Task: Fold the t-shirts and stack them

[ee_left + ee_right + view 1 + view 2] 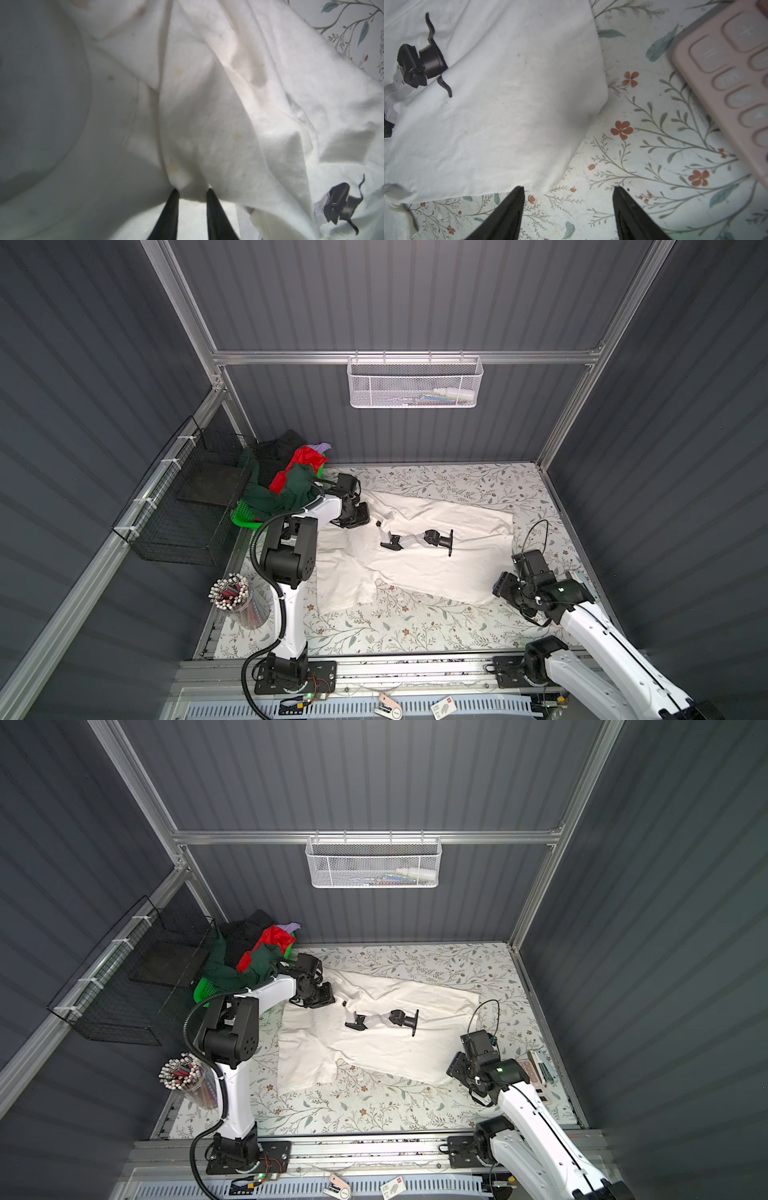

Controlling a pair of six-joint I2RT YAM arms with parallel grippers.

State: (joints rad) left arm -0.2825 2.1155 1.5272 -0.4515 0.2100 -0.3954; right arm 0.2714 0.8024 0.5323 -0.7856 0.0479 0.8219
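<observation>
Obs: left gripper (192, 190) has its jaws narrow, with a raised ridge of the large cream-white cloth t-shirt (415, 572) pinched between the tips. The grip sits at the shirt's crumpled shoulder end, toward the far left corner of the floral-patterned table (415, 630).

The right gripper (569, 190) has its jaws wide with nothing between them. It is poised over bare table just beside the hem corner, toward the right edge.

The shirt lies spread with the black-grey print (415, 540) up. Its long axis runs left to right across the table, slightly skewed, so the left arm is nearer the shoulders and the right arm nearer the hem.

Judgement: flattening step; a hem grab is likely next.

The others, a dark green t-shirt (286, 493) and a red t-shirt (303, 460) among them, are heaped in the green plastic basket (243, 516) at the far left corner.
</observation>
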